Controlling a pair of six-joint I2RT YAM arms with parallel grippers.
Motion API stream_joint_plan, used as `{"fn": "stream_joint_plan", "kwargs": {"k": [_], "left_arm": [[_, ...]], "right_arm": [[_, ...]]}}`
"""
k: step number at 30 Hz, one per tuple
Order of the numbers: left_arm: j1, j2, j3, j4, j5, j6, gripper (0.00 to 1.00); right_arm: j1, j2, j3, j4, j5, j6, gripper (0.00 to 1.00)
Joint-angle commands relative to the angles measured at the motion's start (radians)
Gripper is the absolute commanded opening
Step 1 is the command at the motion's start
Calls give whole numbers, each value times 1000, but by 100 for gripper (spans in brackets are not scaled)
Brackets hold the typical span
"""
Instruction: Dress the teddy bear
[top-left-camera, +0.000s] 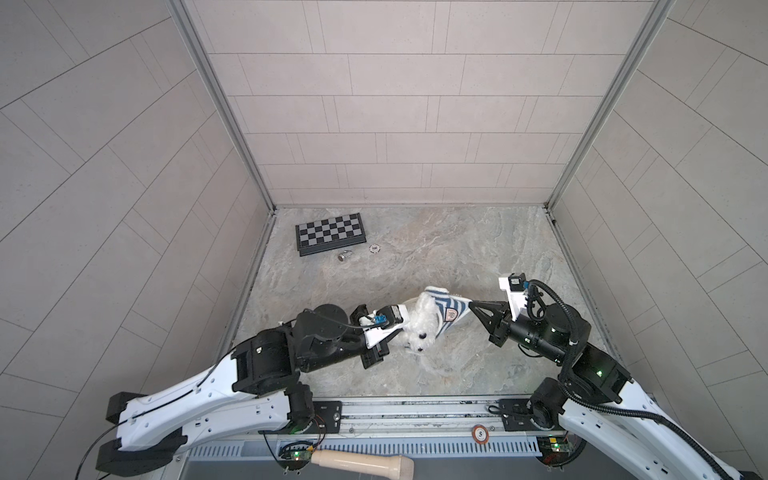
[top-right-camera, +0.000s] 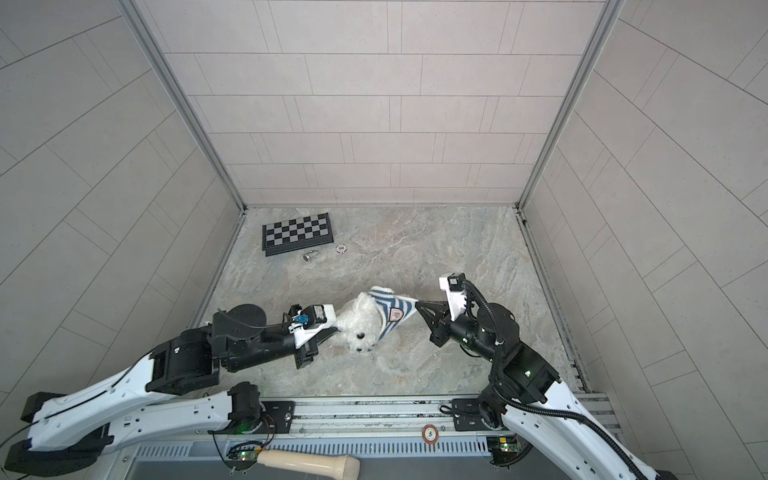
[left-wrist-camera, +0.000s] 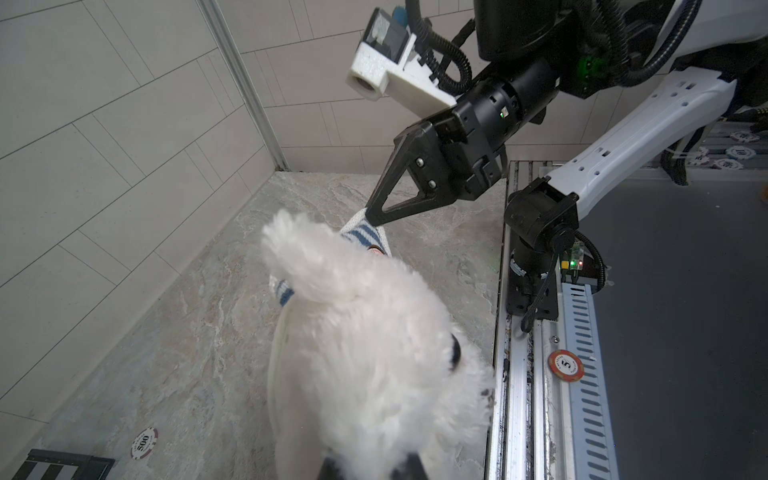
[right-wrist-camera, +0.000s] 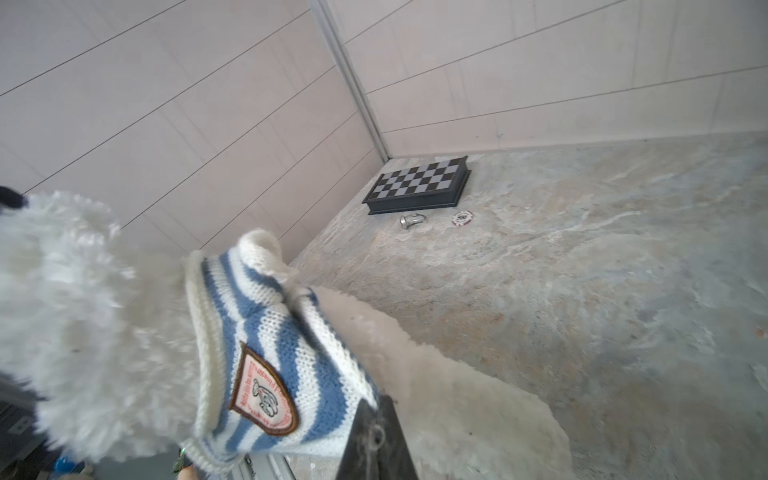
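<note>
Jaws of the left gripper (top-left-camera: 400, 331) are pinched almost together in the white fur of the teddy bear (top-left-camera: 420, 326), at the side of its head. Those of the right gripper (top-left-camera: 472, 305) are closed tight on the hem of the striped shirt (top-left-camera: 451, 311), and the knit is stretched to a point there.

In both top views the left arm reaches in low from the lower left, forearm close to level. The right arm comes from the lower right with a bent elbow, and its fingers point left toward the middle.

In both top views the bear is in the lower middle, between the two grippers and over the marbled tabletop (top-left-camera: 457, 249). I cannot tell whether it rests there or hangs clear. Its face turns toward the bottom of the frame, showing two dark eyes and a dark nose. The blue-and-white shirt, with a shield-shaped badge, covers the body at the bear's upper right. A cream-cuffed sleeve sticks up at its top.
</note>
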Motion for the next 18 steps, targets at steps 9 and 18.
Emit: {"fn": "stream_joint_plan", "kwargs": {"k": [9,18], "left_arm": [[-7,-167,-89,186,-135,-65,0],[-7,-199,-101,204,-196,-47,0]], "right_arm": [[-68,-40,-121,-23,49,86,0],[-72,-65,-156,-14,18,97,0]]}}
